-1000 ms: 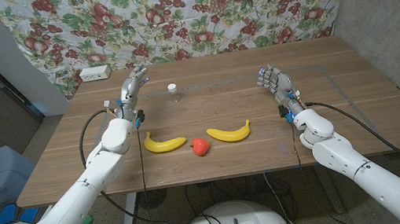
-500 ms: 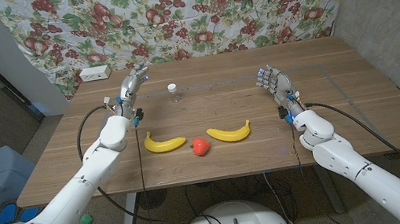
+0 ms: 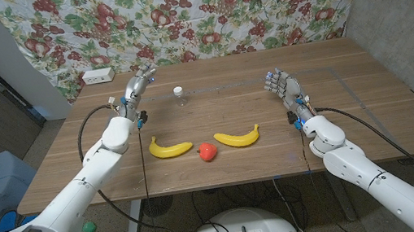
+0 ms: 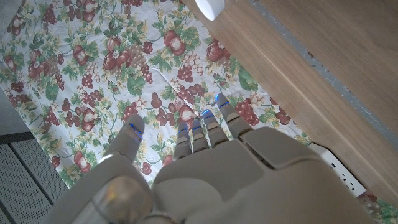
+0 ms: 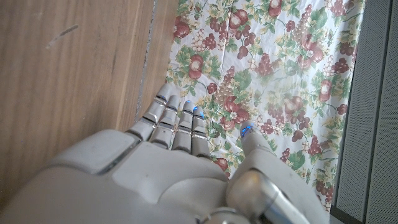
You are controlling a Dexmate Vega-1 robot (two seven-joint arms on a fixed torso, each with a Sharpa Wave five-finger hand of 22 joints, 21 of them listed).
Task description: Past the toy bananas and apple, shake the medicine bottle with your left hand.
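Head view: the small clear medicine bottle with a white cap point(image 3: 179, 94) stands upright on the wooden counter point(image 3: 369, 100), beyond the two yellow toy bananas point(image 3: 170, 147) and the red toy apple point(image 3: 207, 151). The left hand point(image 3: 135, 89) hovers near it, fingers apart and empty; the bottle lies toward the counter's middle from those fingers. The right hand point(image 3: 285, 86), also spread and empty, is well apart.

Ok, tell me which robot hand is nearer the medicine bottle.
Left. The left robot hand hovers just beside the medicine bottle, open and not touching it. The right robot hand is farther off on the bottle's other side.
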